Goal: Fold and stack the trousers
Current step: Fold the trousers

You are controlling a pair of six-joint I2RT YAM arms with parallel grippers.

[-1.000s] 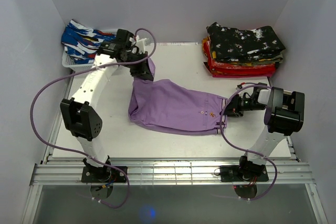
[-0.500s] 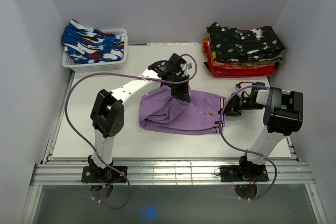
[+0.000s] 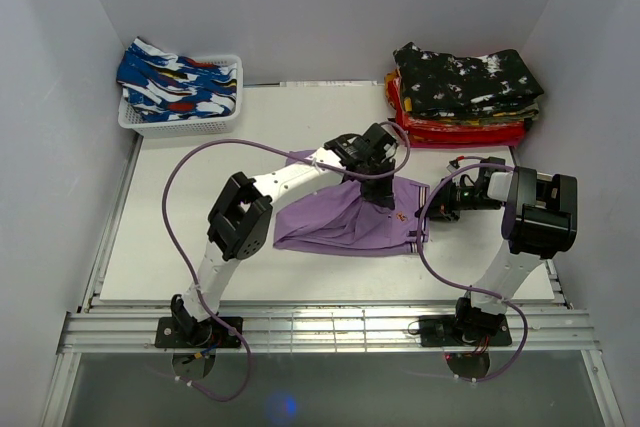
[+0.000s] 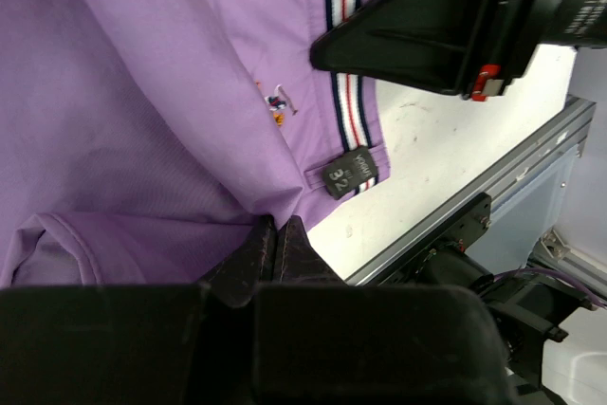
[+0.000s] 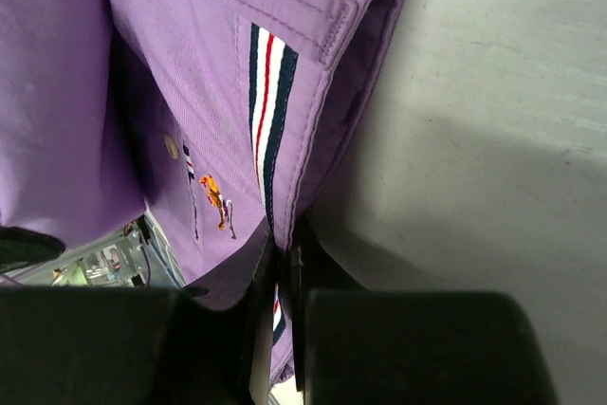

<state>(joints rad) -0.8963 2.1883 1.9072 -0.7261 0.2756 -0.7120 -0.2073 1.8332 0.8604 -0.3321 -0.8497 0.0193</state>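
Item: purple cotton trousers with striped waistband (image 3: 345,225), lying mid-table, now doubled over. My left pincer (image 3: 388,197), clamped tight on a pinch of the leg cloth, has swept from the far left corner across to the waistband within the last second. My right pincer (image 3: 438,209) is closed on the waistband edge, anchoring it on the white table (image 3: 180,247). The fold looks nearly closed, so letting go and smoothing probably come next. The folded stack of patterned trousers (image 3: 462,97) waits at far right.

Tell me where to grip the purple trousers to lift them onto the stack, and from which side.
Probably the folded left edge of the purple trousers, approached low from the left: the cloth lies doubled and flat there, and the right gripper pinches the striped waistband opposite.
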